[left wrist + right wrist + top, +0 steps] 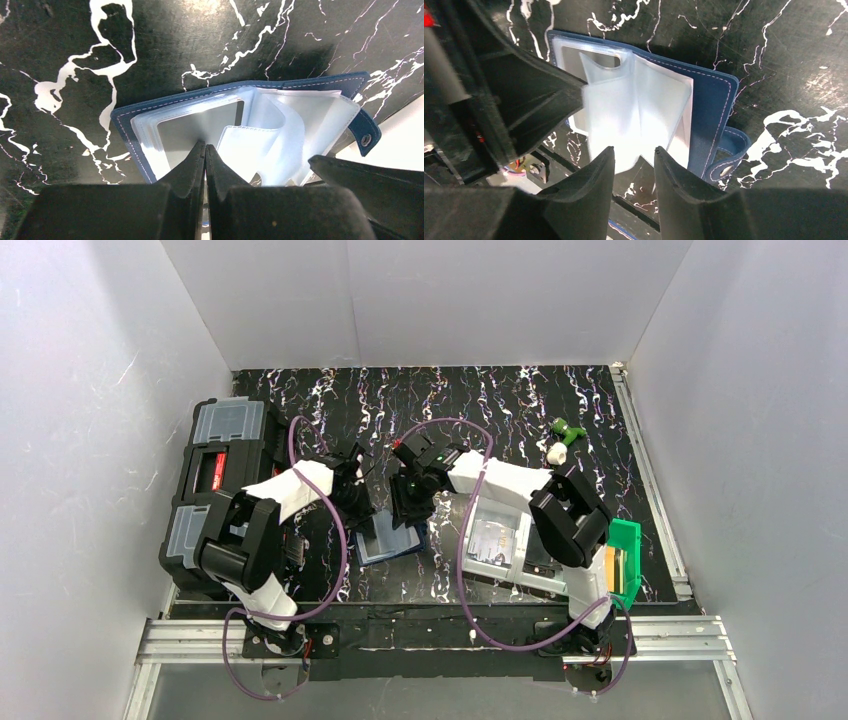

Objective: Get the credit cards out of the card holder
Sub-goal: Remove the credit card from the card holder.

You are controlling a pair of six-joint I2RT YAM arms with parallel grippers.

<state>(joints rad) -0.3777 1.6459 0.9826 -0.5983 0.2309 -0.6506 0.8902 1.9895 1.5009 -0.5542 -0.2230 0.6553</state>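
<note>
Two arms are working the open card holder (320, 85) lying on the worktop (200, 40). My left jaws, pressed together, are pinning it; my right jaws are spread, straddling the sleeves (649, 100). Gripping bare plastic could drag it loose.

The tabletop (500, 405) is black with white marble-like veins. A navy card holder (388, 540) lies open near its middle front, pale clear sleeves facing up. A black toolbox (215, 475) with clear lids sits at the left edge, a white tray (495, 540) and green bin (625, 560) at right front, and a small green-and-white object (565, 438) farther back.
</note>
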